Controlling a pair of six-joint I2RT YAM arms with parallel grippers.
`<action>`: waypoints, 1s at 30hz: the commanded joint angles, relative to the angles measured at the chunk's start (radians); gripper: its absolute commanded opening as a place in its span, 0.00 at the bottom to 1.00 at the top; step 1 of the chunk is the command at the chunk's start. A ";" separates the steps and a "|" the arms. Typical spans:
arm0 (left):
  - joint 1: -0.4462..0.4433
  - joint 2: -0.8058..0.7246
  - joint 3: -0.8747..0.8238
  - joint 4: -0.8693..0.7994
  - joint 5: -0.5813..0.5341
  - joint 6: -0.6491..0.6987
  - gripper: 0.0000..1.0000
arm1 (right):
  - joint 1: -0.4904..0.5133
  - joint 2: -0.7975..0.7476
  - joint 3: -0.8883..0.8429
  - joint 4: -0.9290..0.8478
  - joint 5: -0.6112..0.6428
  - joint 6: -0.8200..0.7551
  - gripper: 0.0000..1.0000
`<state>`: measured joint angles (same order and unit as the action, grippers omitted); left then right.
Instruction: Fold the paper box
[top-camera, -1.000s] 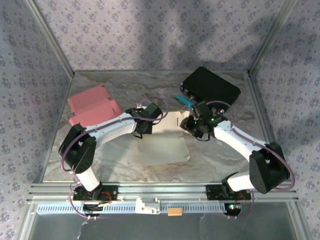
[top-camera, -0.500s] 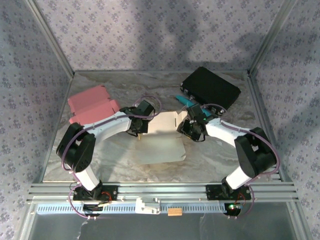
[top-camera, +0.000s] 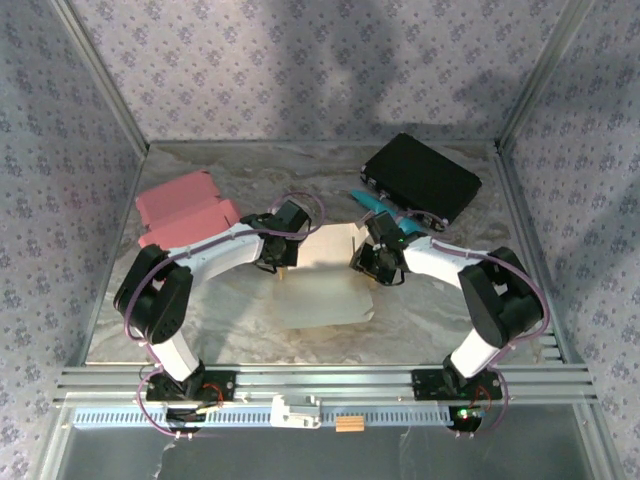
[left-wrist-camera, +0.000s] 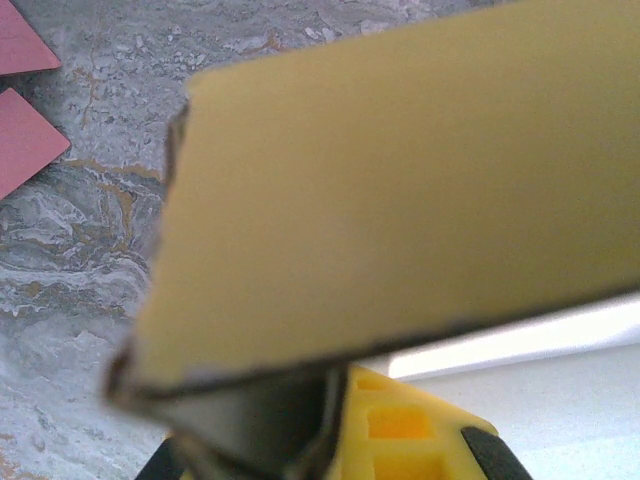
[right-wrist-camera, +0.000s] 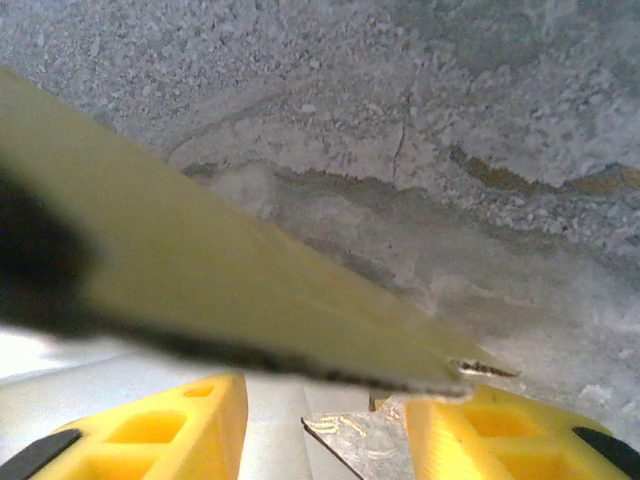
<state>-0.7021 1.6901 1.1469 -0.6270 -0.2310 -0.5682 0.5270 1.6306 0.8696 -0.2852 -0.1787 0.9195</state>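
Left pincer (top-camera: 283, 264) is seen clenched on a raised flap at the far left corner of the paper box (top-camera: 322, 292), which is laid partly flattened on the tabletop (top-camera: 250, 170). Right pincer (top-camera: 366, 262) is found released at the box's far right corner, its yellow fingers (right-wrist-camera: 170, 425) parted beneath a flap edge that is not clamped. A pink stack (top-camera: 185, 212) is placed well to the left of the box, and a black case (top-camera: 420, 178) is set beyond its far right corner.
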 joint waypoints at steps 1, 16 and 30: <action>-0.002 0.010 0.017 -0.010 0.007 0.015 0.00 | 0.002 0.029 0.031 -0.001 0.009 0.003 0.44; -0.002 0.013 0.017 -0.003 0.016 0.016 0.00 | 0.010 0.054 0.085 -0.004 -0.026 -0.059 0.35; -0.001 0.017 0.023 -0.001 0.022 0.010 0.00 | 0.064 0.117 0.191 -0.091 -0.038 -0.137 0.31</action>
<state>-0.6991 1.6905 1.1469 -0.6266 -0.2317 -0.5690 0.5732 1.7264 1.0203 -0.3389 -0.1986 0.8246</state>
